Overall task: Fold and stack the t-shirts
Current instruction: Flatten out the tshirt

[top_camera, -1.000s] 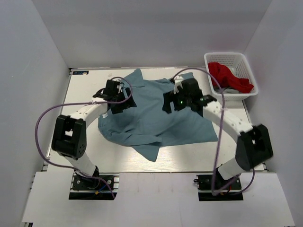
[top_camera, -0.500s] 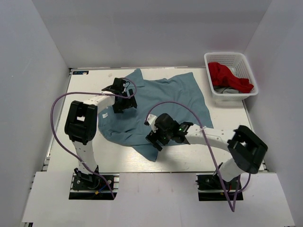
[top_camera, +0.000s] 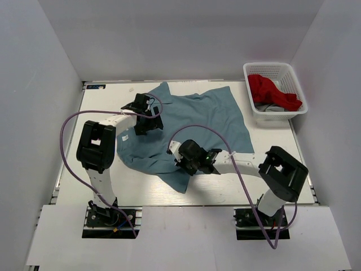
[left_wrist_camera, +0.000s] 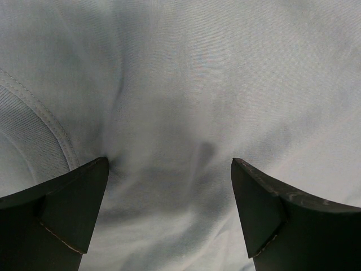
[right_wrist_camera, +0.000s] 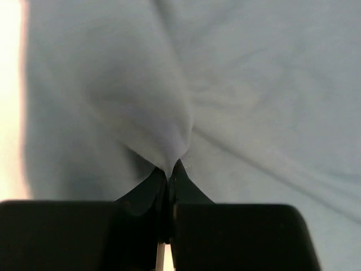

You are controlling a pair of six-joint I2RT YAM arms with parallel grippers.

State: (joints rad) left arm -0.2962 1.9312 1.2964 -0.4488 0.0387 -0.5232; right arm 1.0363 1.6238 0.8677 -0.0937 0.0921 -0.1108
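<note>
While the plain dusty grey-blue cotton shirt [top_camera: 203, 116] lies spread but rumpled across the middle of the white table [top_camera: 101, 99], no fold has yet been made and nothing is stacked, so the task is judged to stand at its very beginning. At left, the left gripper [top_camera: 145, 123] hangs over the shirt's upper left part, near the ribbed collar. Its wrist view shows the two dark fingers [left_wrist_camera: 67, 209] spread wide, tips at or just above flat cloth, holding nothing. Toward the centre, the right gripper [top_camera: 181, 157] sits low at the shirt's near edge, beside the corner that points toward the arm bases. Its jaws are pressed together on a small raised ridge of the blue fabric, pinched at the very tips. At far right, the white plastic lattice basket [top_camera: 268, 65] holds a red garment [top_camera: 273, 90] over something grey, presumably awaiting folding in turn.
</note>
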